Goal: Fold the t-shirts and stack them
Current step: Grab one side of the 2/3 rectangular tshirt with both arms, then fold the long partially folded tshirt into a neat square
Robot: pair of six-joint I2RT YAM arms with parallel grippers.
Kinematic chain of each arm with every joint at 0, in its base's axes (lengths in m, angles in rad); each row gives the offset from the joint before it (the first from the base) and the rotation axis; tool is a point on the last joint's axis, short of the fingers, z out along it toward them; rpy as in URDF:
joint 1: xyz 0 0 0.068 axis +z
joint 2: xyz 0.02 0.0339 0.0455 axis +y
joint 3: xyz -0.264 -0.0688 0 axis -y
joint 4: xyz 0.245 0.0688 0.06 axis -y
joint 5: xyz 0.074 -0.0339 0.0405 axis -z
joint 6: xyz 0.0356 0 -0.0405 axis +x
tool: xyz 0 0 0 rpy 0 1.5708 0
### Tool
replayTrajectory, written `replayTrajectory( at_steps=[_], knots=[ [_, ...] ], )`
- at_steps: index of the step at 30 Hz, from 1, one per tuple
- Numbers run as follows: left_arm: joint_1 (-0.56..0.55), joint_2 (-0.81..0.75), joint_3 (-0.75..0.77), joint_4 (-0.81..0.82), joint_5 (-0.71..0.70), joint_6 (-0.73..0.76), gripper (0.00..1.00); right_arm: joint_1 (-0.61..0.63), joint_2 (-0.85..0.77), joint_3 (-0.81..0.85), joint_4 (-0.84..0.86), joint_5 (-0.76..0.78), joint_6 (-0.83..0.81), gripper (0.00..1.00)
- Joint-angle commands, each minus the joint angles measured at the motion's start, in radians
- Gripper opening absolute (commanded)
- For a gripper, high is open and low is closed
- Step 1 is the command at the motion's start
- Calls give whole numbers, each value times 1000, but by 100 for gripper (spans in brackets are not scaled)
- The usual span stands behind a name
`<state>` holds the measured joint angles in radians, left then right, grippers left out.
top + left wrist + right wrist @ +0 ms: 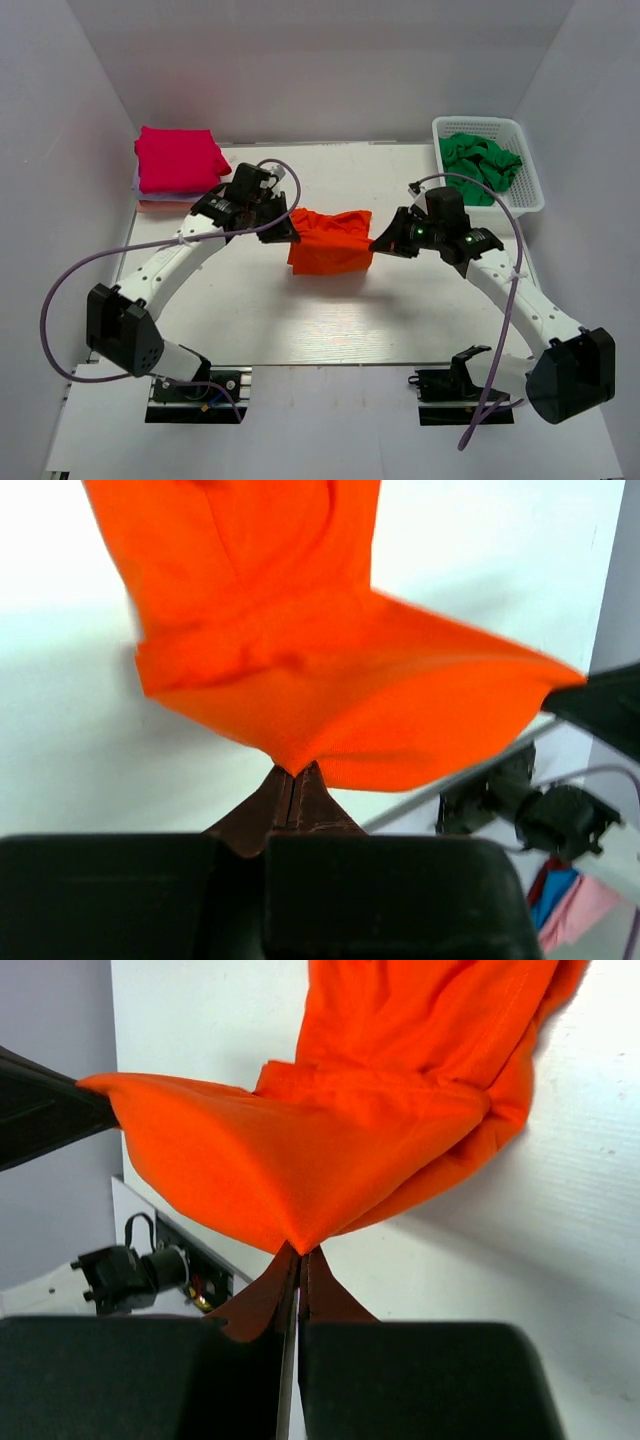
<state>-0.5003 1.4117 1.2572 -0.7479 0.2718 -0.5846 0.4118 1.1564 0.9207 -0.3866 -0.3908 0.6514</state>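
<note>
An orange-red t-shirt (pixel 331 241) hangs stretched between my two grippers above the middle of the table, folded over and sagging down. My left gripper (pixel 291 230) is shut on its left corner; in the left wrist view the shirt (pixel 330 690) is pinched at the gripper's tips (pixel 293 771). My right gripper (pixel 376 241) is shut on its right corner; in the right wrist view the cloth (pixel 330 1150) is pinched at that gripper's tips (pixel 302 1250). A stack of folded shirts, magenta (pixel 178 160) on top with pale ones under it, lies at the back left. Crumpled green shirts (pixel 480 160) fill a basket.
The white basket (pixel 530 185) stands at the back right of the table (pixel 330 330). White walls close in the back and both sides. A purple cable (pixel 60 290) loops from the left arm, another (pixel 505 330) along the right arm.
</note>
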Motion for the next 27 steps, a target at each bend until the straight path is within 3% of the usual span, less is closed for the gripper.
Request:
replayTrajectory(
  at_steps=[1, 15, 27],
  knots=[
    [11, 54, 68, 82, -56, 9, 0, -13, 37, 52, 64, 30, 34, 0],
    [75, 243, 222, 145, -108, 29, 0, -88, 239, 224, 149, 56, -12, 0],
    [155, 411, 343, 154, -88, 39, 0, -151, 491, 400, 166, -37, -50, 0]
  ],
)
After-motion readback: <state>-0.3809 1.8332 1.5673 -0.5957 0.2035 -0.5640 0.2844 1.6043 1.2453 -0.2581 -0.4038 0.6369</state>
